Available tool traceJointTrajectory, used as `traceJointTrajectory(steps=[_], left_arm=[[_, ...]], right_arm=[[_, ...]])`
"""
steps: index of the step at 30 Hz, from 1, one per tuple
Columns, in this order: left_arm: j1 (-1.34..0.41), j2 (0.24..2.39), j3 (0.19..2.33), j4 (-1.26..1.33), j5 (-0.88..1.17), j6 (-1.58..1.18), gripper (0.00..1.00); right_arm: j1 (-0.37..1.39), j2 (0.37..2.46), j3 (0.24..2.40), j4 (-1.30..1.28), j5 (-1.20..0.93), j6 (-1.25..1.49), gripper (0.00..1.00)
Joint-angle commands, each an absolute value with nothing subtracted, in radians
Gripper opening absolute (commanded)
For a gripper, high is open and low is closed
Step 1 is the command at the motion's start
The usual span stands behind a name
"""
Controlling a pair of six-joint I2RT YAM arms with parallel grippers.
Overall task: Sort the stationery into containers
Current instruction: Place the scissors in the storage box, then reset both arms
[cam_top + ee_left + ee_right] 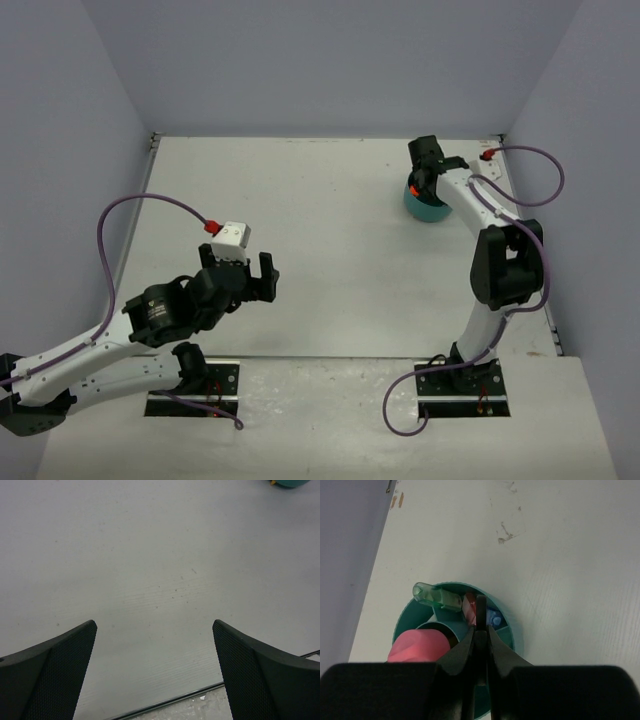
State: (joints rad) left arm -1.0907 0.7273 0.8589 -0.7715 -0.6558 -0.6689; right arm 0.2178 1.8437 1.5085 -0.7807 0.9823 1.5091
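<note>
The round teal organizer [427,207] stands at the far right of the table. In the right wrist view its rim [516,626] shows with a green highlighter [436,596], a pink cap [417,646], a reddish item [469,606] and a small blue piece [494,617] inside. My right gripper [419,182] hangs right over it, shut [481,631] on a thin black piece, apparently the scissors [481,607], whose end pokes out over a ring compartment. My left gripper [257,278] is open and empty [154,624] high over bare table near the front. No pens show loose on the table.
The table's front edge strip [165,700] runs just below the left fingers. The organizer's edge shows at the top right of the left wrist view [292,483]. Walls enclose the table at the back and both sides, and the organizer sits close to the right wall.
</note>
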Motion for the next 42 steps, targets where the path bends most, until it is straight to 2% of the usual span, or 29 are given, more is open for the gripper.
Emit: traceJointTrajectory(steps=[1,3,6,8,15,17,18,19,21,26,31,36,39,40,42], left_arm=[[-1.092,0.725,0.859,-0.761,-0.67,-0.644,1.0],[-1.092,0.722,0.857,-0.761,-0.67,-0.644,1.0],[-1.092,0.719,0.856,-0.759,-0.667,-0.643,1.0],[-1.092,0.719,0.856,-0.759,-0.669,-0.643,1.0],[-1.09,0.72,0.872,-0.792,-0.743,-0.691,1.0],[-1.089,0.737,0.887,-0.84,-0.788,-0.749,1.0],[-1.088,0.743,0.896,-0.87,-0.819,-0.782,1.0],[-1.086,0.751,0.904,-0.898,-0.856,-0.812,1.0],[-1.084,0.766,0.928,-0.978,-0.915,-0.899,1.0],[-1.083,0.771,0.958,-1.114,-1.019,-1.051,1.0],[-1.083,0.755,0.947,-1.056,-1.045,-0.929,1.0],[-1.065,0.81,0.962,-0.971,-1.118,-0.793,1.0],[-0.845,0.88,0.959,-0.746,-0.949,-0.596,1.0],[-0.766,0.891,0.955,-0.685,-0.776,-0.549,1.0],[-0.567,0.895,0.964,-0.576,-0.575,-0.505,1.0]], right_arm=[[0.237,1.849,1.536,-0.727,1.012,1.504,0.14],[0.24,1.851,1.528,-0.72,0.999,1.499,0.25],[0.242,1.836,1.507,-0.66,0.97,1.451,0.49],[0.242,1.807,1.485,-0.637,0.956,1.422,0.56],[0.244,1.611,1.346,-0.513,0.938,1.309,0.66],[0.244,1.512,1.245,-0.416,0.911,1.126,0.77],[0.244,1.448,1.198,-0.333,0.862,0.982,0.89],[0.244,1.376,1.161,-0.241,0.805,0.848,0.97],[0.244,1.278,1.117,-0.175,0.626,0.615,0.99],[0.254,1.044,1.084,-0.378,0.312,0.435,0.99],[0.324,0.735,0.968,-0.455,0.289,0.349,0.99],[0.338,0.572,0.925,-0.563,0.212,0.288,0.99],[0.337,0.564,0.95,-0.651,0.173,0.288,0.99],[0.339,0.563,0.952,-0.661,0.171,0.287,0.99],[0.339,0.551,0.948,-0.662,0.192,0.29,0.99]])
